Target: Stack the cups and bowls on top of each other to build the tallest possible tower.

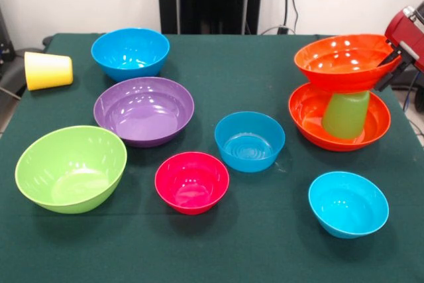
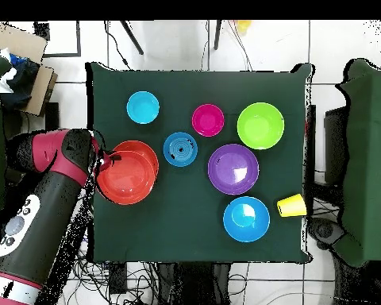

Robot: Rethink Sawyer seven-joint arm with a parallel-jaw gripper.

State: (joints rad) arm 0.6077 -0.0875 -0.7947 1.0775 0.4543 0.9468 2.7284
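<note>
Your gripper (image 1: 391,64) grips the top orange bowl's (image 1: 344,61) rim, jaws clenched. It sits on an upturned green cup (image 1: 346,114) inside another orange bowl (image 1: 308,120).

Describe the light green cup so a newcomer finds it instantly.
Start at the green cloth-covered table and go to its edge where the red robot arm reaches in. There two large glossy orange plastic bowls sit one above the other. The light green tapered plastic cup stands upside down between them, the only piece sandwiched in a stack.
</note>
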